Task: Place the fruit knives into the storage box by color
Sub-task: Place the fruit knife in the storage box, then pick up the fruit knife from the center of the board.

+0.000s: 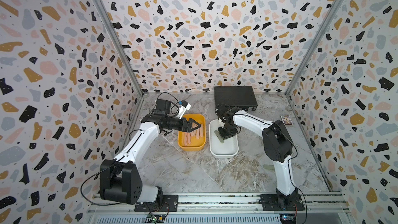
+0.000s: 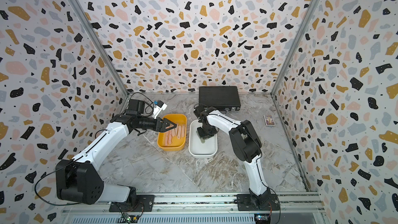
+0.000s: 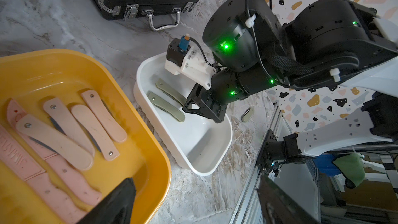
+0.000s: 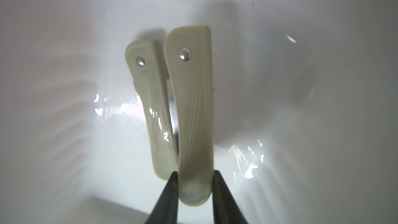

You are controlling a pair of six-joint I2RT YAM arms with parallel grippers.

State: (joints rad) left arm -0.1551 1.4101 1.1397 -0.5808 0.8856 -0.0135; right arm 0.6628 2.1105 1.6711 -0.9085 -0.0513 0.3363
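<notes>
Nearest, on the table on the base side of the white tub (image 1: 224,154), a stray green knife (image 3: 247,114) lies close by the right arm, which could hide it from a later pick or sweep it away. Inside the white tub, the right gripper (image 4: 195,174) has its fingers clamped on the rounded end of the held green knife (image 4: 193,108), just beside a second green knife (image 4: 150,104). Letting go while tilted could drop it across its neighbour, or a clinging finger could drag it back out. Just beside the white tub, over the yellow tub (image 1: 190,148) of pink knives (image 3: 64,136), the left gripper (image 1: 196,126) hangs with fingers apart, and a sideways reach risks the arms colliding. Beyond the white tub, the black briefcase (image 1: 234,98) crowds the right wrist.
</notes>
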